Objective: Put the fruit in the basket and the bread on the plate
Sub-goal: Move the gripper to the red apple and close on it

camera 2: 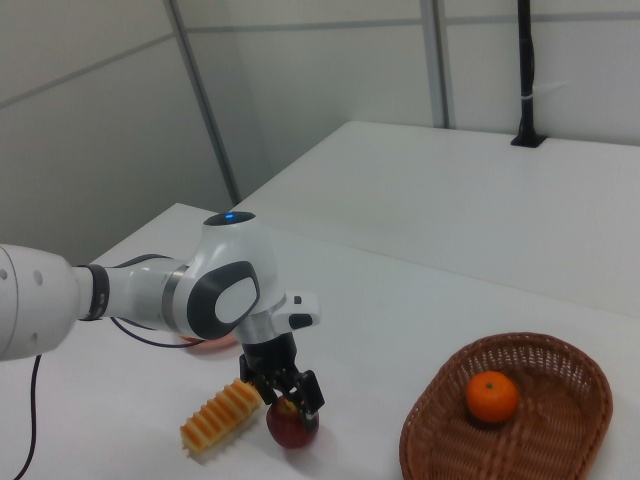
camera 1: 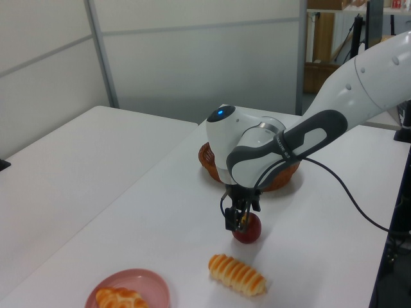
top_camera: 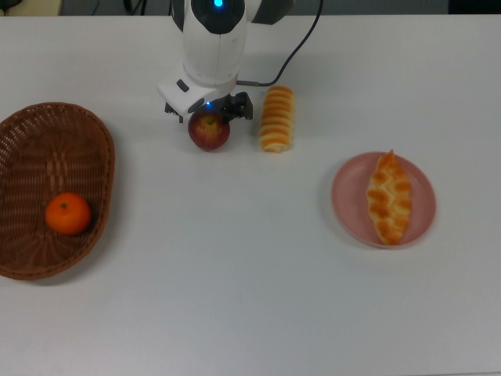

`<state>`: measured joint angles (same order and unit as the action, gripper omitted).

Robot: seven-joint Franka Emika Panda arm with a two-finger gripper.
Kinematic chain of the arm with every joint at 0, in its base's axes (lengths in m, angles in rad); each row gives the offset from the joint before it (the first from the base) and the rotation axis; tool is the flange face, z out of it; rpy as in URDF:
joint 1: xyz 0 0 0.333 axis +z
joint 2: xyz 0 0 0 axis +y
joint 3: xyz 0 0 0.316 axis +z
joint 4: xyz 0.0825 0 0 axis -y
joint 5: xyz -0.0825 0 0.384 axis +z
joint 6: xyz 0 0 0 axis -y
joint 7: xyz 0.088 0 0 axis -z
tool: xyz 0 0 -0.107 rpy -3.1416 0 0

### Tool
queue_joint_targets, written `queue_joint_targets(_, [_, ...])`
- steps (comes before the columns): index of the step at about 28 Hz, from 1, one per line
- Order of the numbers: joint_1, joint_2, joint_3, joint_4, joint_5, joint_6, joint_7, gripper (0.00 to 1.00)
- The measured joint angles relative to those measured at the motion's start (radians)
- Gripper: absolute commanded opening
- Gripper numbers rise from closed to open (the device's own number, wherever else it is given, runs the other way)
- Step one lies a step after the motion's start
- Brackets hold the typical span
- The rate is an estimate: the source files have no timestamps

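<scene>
While the apple (top_camera: 209, 131) sits on the table (top_camera: 250, 298) at upper centre of the top view, the gripper (top_camera: 210, 115) straddles its top, jaws apart, apparently poised to grasp; the mandarin (top_camera: 68, 214) already lies in the basket (top_camera: 98, 141), the braided pastry (top_camera: 389, 197) on the plate (top_camera: 344, 205).

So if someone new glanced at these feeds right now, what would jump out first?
Probably the big white arm reaching in, its claw low over the apple near the table's middle. Next, the mandarin alone in the basket at the top view's left. Then the braided pastry on the pink plate at the top view's right, with the roll on the table beside the apple.
</scene>
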<state>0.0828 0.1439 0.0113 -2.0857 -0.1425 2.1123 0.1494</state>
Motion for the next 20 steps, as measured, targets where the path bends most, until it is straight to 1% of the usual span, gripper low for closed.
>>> queue_joint_targets(4, [-0.003,-0.009,-0.001,-0.001,0.000,0.000,0.000,1.00])
queue_joint_targets(8, [-0.001,0.007,-0.001,-0.006,-0.002,0.007,0.000,1.00])
queue_joint_targets(12, [0.000,0.036,-0.001,-0.013,-0.021,0.047,0.009,1.00])
queue_joint_targets(15, [0.001,0.038,-0.001,-0.012,-0.034,0.053,0.020,1.00])
queue_joint_targets(18, [0.001,0.038,-0.001,-0.012,-0.038,0.056,0.022,0.93])
queue_joint_targets(20, [0.000,0.038,-0.001,-0.012,-0.039,0.057,0.023,0.82])
